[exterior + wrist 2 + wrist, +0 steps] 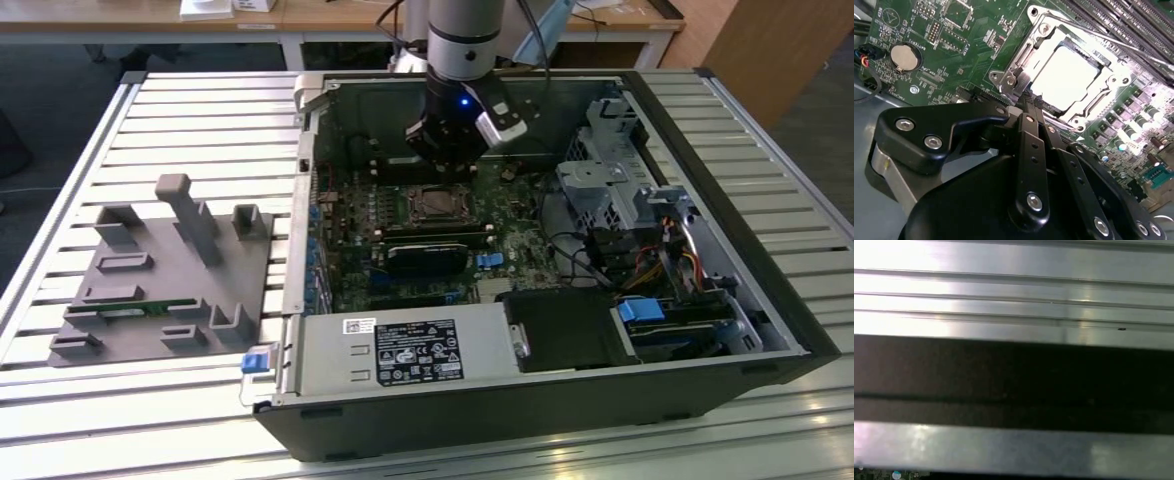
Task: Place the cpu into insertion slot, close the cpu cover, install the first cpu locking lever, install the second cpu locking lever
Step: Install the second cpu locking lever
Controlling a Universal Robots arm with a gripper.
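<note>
Open computer case (pixel 787 330) on slatted table (pixel 200 110) — motherboard (pixel 350 250) inside, drive cage (pixel 607 190) and power supply (pixel 380 352) too. Cpu (pixel 1066 72) seated in insertion slot (pixel 1034 47), bright silver top showing through window of cpu cover (pixel 1106 97), which lies flat over it. Gripper (pixel 1026 107) just beside socket edge — fingers drawn together, tips nearly touching, nothing gripped. Coin battery (pixel 905 56) nearby on board. Grey parts fixture (pixel 160 280) on table outside case.
</note>
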